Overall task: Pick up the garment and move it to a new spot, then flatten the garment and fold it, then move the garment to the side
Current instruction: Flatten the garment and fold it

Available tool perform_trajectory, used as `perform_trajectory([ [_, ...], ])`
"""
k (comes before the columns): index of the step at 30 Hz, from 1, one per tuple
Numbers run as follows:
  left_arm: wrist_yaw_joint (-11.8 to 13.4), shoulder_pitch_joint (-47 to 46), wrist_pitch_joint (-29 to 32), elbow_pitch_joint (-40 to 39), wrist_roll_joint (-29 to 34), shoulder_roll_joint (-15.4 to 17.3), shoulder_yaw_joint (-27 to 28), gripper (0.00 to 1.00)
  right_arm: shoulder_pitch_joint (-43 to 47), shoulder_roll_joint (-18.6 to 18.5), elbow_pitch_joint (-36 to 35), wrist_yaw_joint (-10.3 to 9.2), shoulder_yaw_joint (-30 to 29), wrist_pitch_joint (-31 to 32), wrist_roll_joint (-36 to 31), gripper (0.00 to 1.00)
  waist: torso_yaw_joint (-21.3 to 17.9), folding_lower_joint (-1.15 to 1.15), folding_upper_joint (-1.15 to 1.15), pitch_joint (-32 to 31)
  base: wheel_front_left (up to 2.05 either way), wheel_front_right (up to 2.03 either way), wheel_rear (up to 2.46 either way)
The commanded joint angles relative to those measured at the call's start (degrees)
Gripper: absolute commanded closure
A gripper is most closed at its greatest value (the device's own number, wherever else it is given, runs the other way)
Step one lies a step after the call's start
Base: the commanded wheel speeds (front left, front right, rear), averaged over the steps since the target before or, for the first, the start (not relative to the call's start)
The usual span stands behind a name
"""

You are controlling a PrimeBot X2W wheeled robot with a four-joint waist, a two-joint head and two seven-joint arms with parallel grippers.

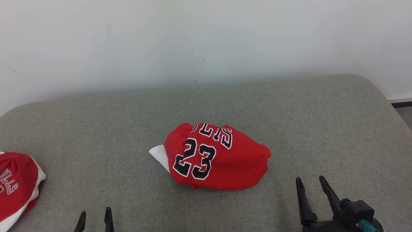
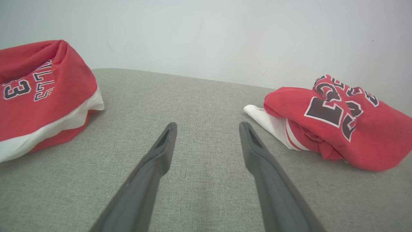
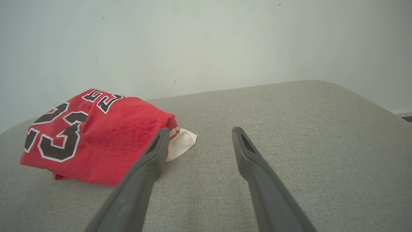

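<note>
Garment [image 1: 222, 161]: soft, light, crumpled red jersey; likely slumps when lifted.
Hold: white corner [image 1: 159, 154], probably.
Claws: left claw [image 1: 95, 213] and right claw [image 1: 310, 179] both spread, empty.

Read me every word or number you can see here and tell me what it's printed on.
"23": on the red garment in the middle.
"LLS": above that number, tilted in the head view, start folded under.
"LLS" and "3": on the second red garment at the left, rest hidden.

Looked down from the head onto the grey surface [image 1: 289, 112], facing the wall [image 1: 206, 38]; skimmed low and close over it from both wrists, also wallward; shared the red jersey [image 1: 222, 161] in all three
</note>
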Motion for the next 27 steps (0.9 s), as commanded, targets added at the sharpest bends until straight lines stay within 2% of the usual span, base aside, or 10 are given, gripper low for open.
perform_trajectory([
  [1, -0.1, 0.3, -0.2, 0.0, 0.0, -0.1, 0.0, 0.0, -0.4, 0.0, 0.2, -0.13, 0.0, -0.3, 0.2, 0.0, 0.0, 0.0, 0.0, 0.0, 0.0, 0.0, 0.0],
  [22, -0.4, -1.1, -0.2, -0.1, 0.1, -0.1, -1.0, 0.0, -0.6, 0.0, 0.3, -0.13, 0.8, -0.5, 0.7, 0.0, 0.0, 0.0, 0.0, -0.2, 0.0, 0.0, 0.0],
  [27, -0.5, -3.3, -0.2, 2.7, -0.2, 0.1, -2.1, 0.0, -0.2, 0.0, 0.2, -0.13, 0.8, -0.6, 1.1, 0.0, -0.3, 0.0, 0.0, 0.0, 0.0, 0.0, 0.0],
])
